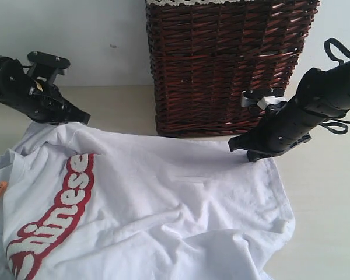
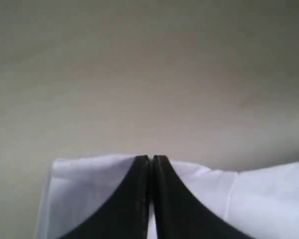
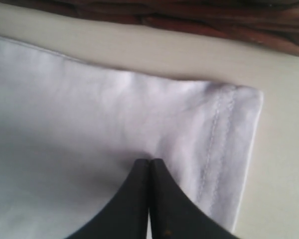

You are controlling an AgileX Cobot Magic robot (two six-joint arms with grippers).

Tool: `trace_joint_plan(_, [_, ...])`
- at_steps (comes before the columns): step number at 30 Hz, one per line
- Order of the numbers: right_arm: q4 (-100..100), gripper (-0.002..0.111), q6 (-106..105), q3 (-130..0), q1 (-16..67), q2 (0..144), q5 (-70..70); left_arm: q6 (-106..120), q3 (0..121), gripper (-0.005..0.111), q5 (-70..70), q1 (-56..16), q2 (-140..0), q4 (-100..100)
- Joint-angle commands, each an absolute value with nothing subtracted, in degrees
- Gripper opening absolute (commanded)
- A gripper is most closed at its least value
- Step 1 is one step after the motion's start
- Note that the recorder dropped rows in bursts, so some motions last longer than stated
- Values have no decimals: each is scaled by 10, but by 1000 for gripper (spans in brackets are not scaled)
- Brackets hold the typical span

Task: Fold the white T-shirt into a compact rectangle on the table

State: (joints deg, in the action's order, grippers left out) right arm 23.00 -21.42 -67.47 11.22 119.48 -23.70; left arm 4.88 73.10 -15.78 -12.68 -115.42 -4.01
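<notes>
Left gripper sits at the far-left corner of the shirt, right gripper at the far-right corner, just in front of the basket. Shirt spreads nearward over the table, far edge running left-right between both grippers.
Left wrist: jaws pressed together, apparently nipping the cloth edge.
Right wrist: jaws pressed together, pinching the hem corner.
</notes>
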Motion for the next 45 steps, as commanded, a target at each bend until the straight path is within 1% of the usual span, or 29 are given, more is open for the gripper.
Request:
trace_joint_plan(1, [208, 0, -226, -666, 107, 1209, -272, 53, 740, 0, -108, -126, -1128, -43])
trace_joint_plan(4, [208, 0, -226, -666, 107, 1209, -272, 84, 740, 0, -85, -126, -1126, -43])
trace_joint_plan(5, [208, 0, -226, -666, 107, 1209, -272, 84, 740, 1, -82, -126, -1126, -43])
trace_joint_plan(6, [208, 0, -227, -666, 107, 1209, -272, 84, 740, 5, -78, -126, -1126, -43])
trace_joint_plan(9, [208, 0, -227, -666, 107, 1209, -276, 84, 740, 25, -54, -126, -1126, -43])
trace_joint_plan(11, [208, 0, -228, -666, 107, 1209, -288, 75, 742, 38, -8, -127, -1126, -43])
trace_joint_plan(13, [205, 0, -228, -666, 107, 1209, -289, 75, 745, 39, 0, -131, -1126, -43])
trace_joint_plan(15, [204, 0, -228, -666, 107, 1209, -289, 75, 746, 39, -30, -132, -1126, -43])
trace_joint_plan(17, [204, 0, -228, -666, 107, 1209, -285, 81, 746, 39, -118, -129, -1126, -43])
trace_joint_plan(23, [204, 0, -238, -666, 107, 1209, -283, 76, 746, 39, -442, -68, -1100, -41])
trace_joint_plan(25, [204, 0, -238, -666, 107, 1209, -283, 57, 746, 39, -496, -48, -1083, -36])
trace_joint_plan(27, [204, 0, -239, -666, 107, 1209, -283, 51, 734, 39, -511, -31, -1062, -12])
trace_joint_plan(30, [204, 0, -239, -666, 107, 1209, -283, 71, 699, 41, -495, -6, -1043, 40])
trace_joint_plan(32, [204, 0, -239, -666, 107, 1209, -283, 78, 653, 47, -458, 4, -1044, 49])
trace_joint_plan(34, [206, 0, -239, -666, 107, 1209, -283, 70, 617, 55, -404, 13, -1060, 49])
trace_joint_plan(37, [207, 0, -239, -666, 107, 1209, -283, 40, 613, 62, -392, 35, -1085, 50])
trace_joint_plan(43, [207, 0, -239, -666, 107, 1209, -276, 76, 613, 63, -370, 57, -1120, 66])
trace_joint_plan(45, [207, 0, -239, -666, 107, 1209, -274, 161, 613, 62, -368, 57, -1141, 137])
